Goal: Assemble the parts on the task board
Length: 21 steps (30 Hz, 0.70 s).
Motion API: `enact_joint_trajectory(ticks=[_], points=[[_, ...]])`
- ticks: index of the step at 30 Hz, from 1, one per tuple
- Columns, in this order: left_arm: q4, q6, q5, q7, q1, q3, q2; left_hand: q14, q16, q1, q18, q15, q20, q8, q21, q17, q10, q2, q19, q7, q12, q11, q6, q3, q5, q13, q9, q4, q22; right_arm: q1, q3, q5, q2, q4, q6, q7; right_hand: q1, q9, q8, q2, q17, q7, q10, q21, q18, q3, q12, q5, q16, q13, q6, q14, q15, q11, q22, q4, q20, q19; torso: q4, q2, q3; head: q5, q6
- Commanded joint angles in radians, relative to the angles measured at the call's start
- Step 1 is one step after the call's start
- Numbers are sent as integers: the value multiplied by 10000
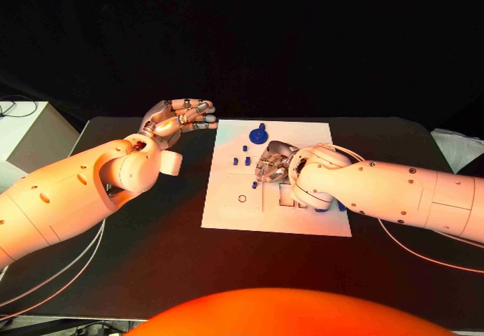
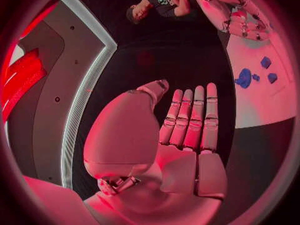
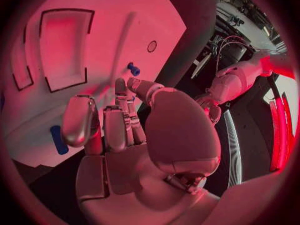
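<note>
Both hands held nothing: left hand [image 1: 182, 117] hovered off the task board [image 1: 227, 210], fingers straight; right hand [image 1: 276, 164] curled over it beside a small blue part [image 3: 133, 68], its axis unclear.

Two white arms, left arm [image 1: 70, 192] and right arm [image 1: 403, 192], thick rounded shells in segments, dotted with small dark screw holes. Thin pale cables loop beside each forearm. Left hand [image 1: 182, 117] and right hand [image 1: 274, 164]: silver metal, many-fingered, segmented fingers with visible small fasteners. In the wrist views, smooth domed thumb base and flat plated palm, fingers [image 2: 195, 116] banded by grooves.
</note>
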Motion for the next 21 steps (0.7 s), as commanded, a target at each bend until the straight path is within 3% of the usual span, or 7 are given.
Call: enact_joint_trajectory(ticks=[1,7,9,12,15,21], points=[[18,160,29,54,-6,4,8,-79,-62,58,102,2,18,63,-34,8,-82,6,83,27,57,15,-42,-54,-5,9,-9,25,-9,-5,0,-183,-10,-6,-199,75,6,14,-14,130,-11,26,33,-26,-111,29,-44,38,56,16,77,298,-36,-18,206,46,-46,215,1,-4,4,-9,2],[14,166,30,61,-6,4,19,-79,-62,58,102,2,18,63,-34,8,-82,6,83,27,57,15,-42,-54,-5,9,-9,25,-9,-10,2,-225,-138,84,-570,374,95,36,-16,388,-34,29,1,-30,-113,154,-61,-161,51,84,60,294,-34,-15,214,111,-45,225,7,-7,8,-23,2],[13,167,30,65,-6,4,18,-79,-62,58,102,2,18,63,-34,8,-82,6,83,27,57,15,-42,-54,-5,9,-9,25,-9,-11,7,-46,-279,191,-755,861,142,42,-16,426,-19,30,-5,-26,-113,203,-64,-170,62,99,54,298,-34,-17,219,94,-46,228,-4,-8,13,-24,2],[13,160,30,73,-6,3,11,-79,-62,58,102,2,18,63,-34,8,-82,6,83,27,57,15,-42,-54,-5,9,-9,25,-9,-8,31,230,-528,408,-954,1677,317,66,0,342,-45,43,-27,-40,-111,263,-69,-112,53,146,62,292,-38,-17,220,-83,-50,226,-25,-14,15,-34,2],[16,150,31,87,-6,2,5,-79,-62,58,102,2,18,63,-34,8,-82,6,83,27,57,15,-42,-54,-5,9,-9,25,-9,33,75,377,-858,718,-1065,2473,417,76,-2,83,-73,66,-41,-41,-114,218,-65,3,40,208,70,282,-28,-4,233,-294,-46,219,-42,-19,17,-86,2],[34,130,37,132,-8,-1,-13,-81,-61,65,103,2,18,69,-52,18,-87,16,96,24,68,13,-44,-66,-4,11,-13,43,-22,266,150,260,-1607,1312,-988,3587,450,69,-12,-183,39,72,-109,132,-146,139,-97,37,115,250,96,306,-14,16,340,-431,-39,249,-99,-52,34,-165,2]])
